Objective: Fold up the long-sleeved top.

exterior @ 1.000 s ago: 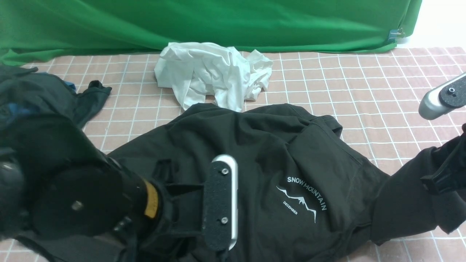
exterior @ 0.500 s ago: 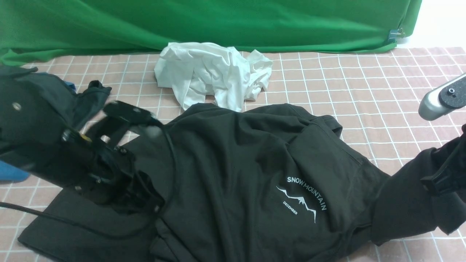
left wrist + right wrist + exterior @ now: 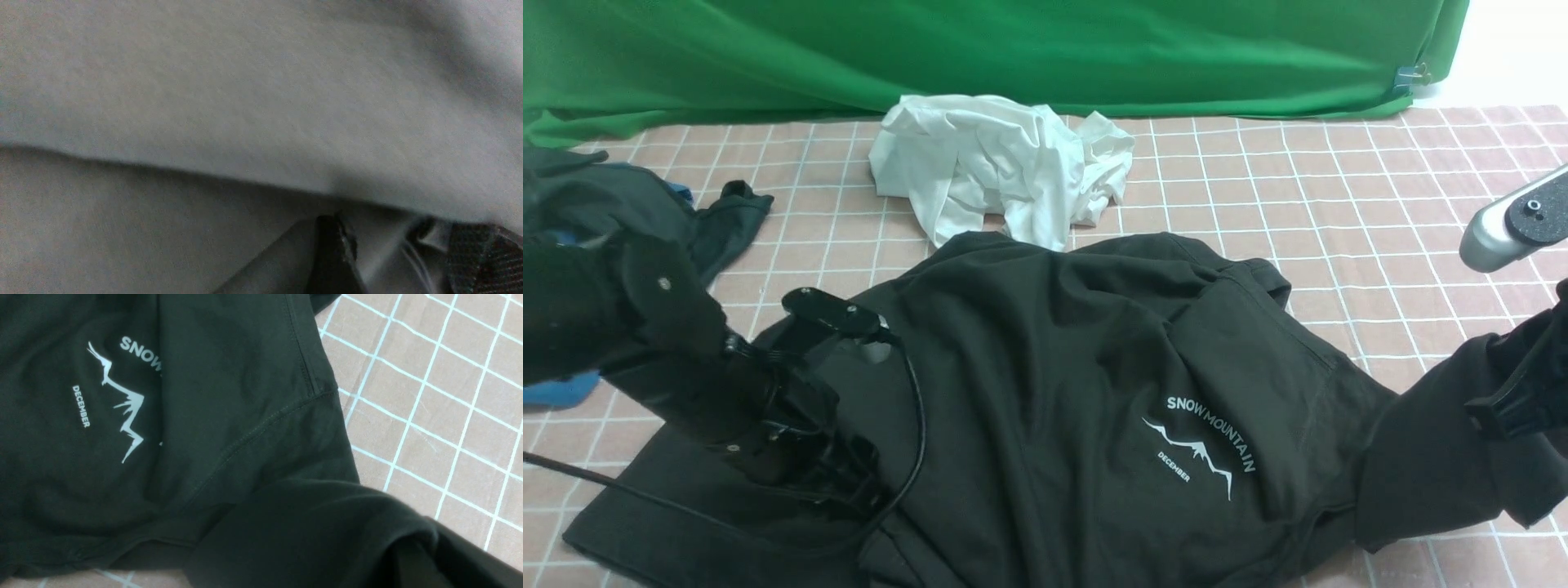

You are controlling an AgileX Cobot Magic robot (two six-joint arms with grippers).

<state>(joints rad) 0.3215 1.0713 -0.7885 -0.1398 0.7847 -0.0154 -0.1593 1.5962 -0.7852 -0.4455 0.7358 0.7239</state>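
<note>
While the left tool sits parted on the long-sleeved top, the right tool (clenched) holds its sleeve.

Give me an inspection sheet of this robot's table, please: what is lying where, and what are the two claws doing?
Surface: pink checked cloth with white grid lines.
Job's things: long-sleeved top, black, spread across the middle, mountain print facing up, one sleeve raised on the right.
Clutter: crumpled white garment behind it; dark garment and blue fabric at far left.
Grippers: left gripper open, fingers down against the top; right gripper shut on the raised sleeve.
Cables: black cable loops over the top beside the left gripper.
Surroundings: green backdrop, clipped at its right corner.
</note>
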